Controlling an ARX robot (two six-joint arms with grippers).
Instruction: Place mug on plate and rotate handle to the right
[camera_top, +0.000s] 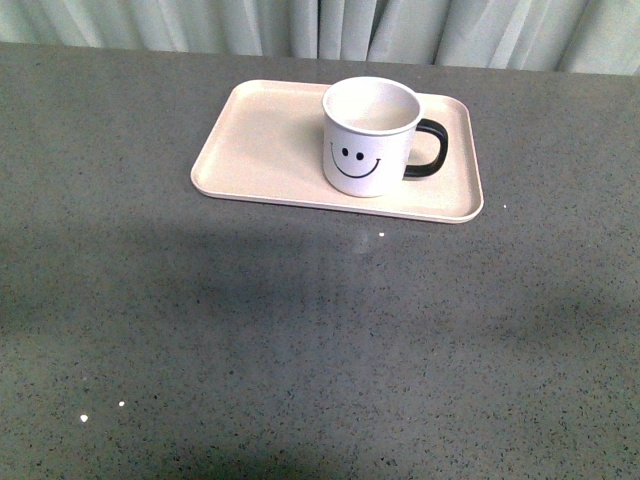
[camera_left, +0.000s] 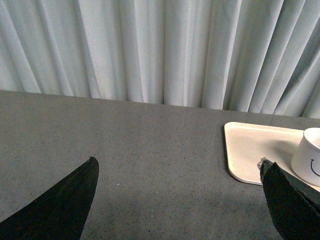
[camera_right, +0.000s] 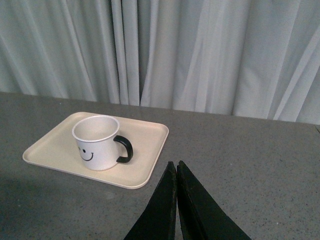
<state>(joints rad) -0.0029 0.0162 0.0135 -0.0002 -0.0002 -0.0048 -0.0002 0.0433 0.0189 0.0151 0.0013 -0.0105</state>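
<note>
The smiley-face mug (camera_top: 368, 137) stands upright on the pinkish-beige tray (camera_top: 262, 140), upper centre, black handle (camera_top: 432, 148) pointing right; left gripper (camera_left: 177, 185) released, right gripper (camera_right: 176, 176) clenched empty.

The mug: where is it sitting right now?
In the front view the mug stands upright on the right half of the plate, handle pointing right, far across the table near the curtain.

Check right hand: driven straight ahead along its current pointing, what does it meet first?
Probably just bare table, then the curtain. The right hand is shut and points past the near corner of the plate; the mug sits off to one side. Depth is unclear, so the plate's rim could be grazed.
</note>
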